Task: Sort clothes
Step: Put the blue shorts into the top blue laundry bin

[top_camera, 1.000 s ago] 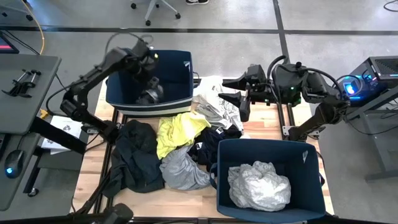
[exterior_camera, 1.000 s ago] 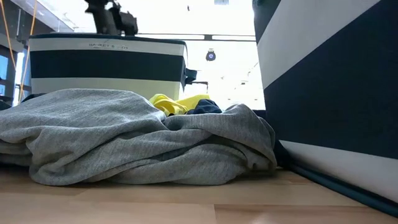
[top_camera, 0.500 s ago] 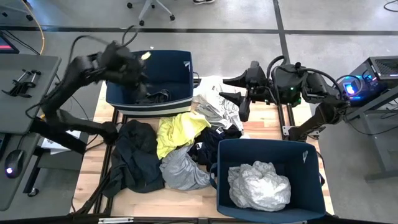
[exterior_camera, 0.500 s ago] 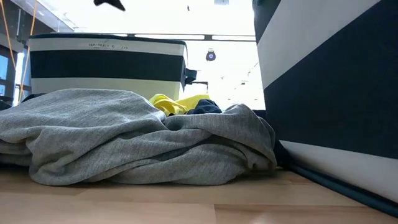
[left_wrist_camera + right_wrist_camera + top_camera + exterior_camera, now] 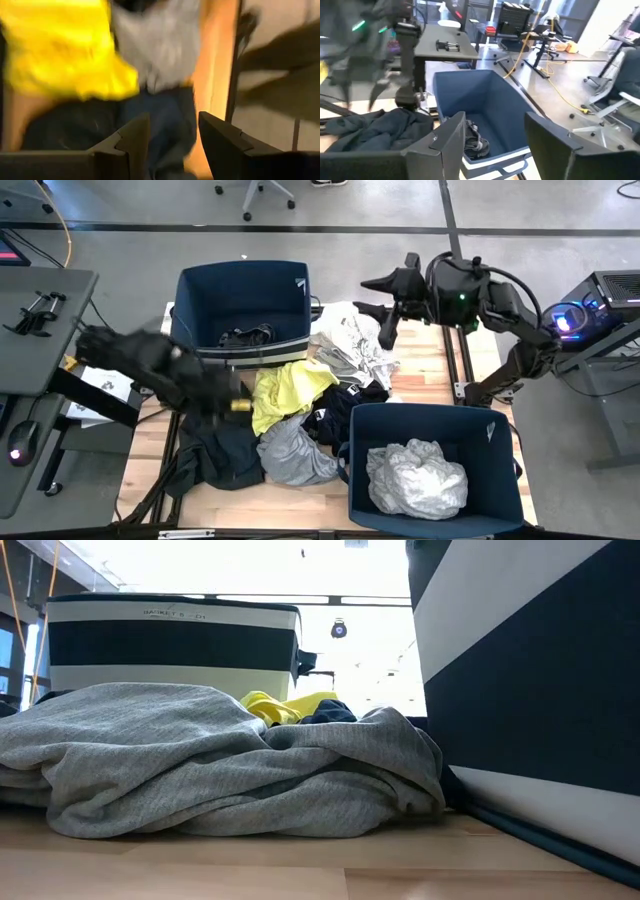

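The left hand (image 5: 228,402), fingers apart and empty, hovers over the clothes (image 5: 300,405) heaped mid-frame on the tabletop (image 5: 420,375). The right hand (image 5: 385,305), also apart, waits at upper right. One dark garment (image 5: 245,335) lies in the upper bin (image 5: 240,305).

In the high view the left arm (image 5: 150,365) is a motion smear at middle left, its gripper not distinguishable. The left wrist view is blurred throughout: the yellow garment (image 5: 60,47) and grey garment (image 5: 160,40) lack edges. In the low view, the grey garment (image 5: 200,765) hides most of the yellow one (image 5: 290,705), and the right bin (image 5: 530,690) is cut off.
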You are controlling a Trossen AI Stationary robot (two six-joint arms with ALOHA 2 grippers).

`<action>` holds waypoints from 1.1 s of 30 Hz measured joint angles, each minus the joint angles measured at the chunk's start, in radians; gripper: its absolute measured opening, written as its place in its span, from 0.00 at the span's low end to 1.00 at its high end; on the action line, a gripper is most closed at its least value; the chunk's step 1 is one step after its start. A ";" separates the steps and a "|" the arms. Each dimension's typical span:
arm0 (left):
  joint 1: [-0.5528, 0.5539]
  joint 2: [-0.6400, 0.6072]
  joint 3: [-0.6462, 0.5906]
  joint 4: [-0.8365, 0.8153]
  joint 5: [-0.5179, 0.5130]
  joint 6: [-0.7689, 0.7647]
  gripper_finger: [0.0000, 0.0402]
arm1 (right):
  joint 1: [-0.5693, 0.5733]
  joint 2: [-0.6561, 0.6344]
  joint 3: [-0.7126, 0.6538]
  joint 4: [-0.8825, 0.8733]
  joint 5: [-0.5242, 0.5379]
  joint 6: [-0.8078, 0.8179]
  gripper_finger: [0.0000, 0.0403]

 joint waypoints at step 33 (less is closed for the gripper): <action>-0.192 0.093 -1.013 0.894 -0.166 0.055 0.51 | 0.052 0.000 0.000 -0.061 -0.035 0.231 0.47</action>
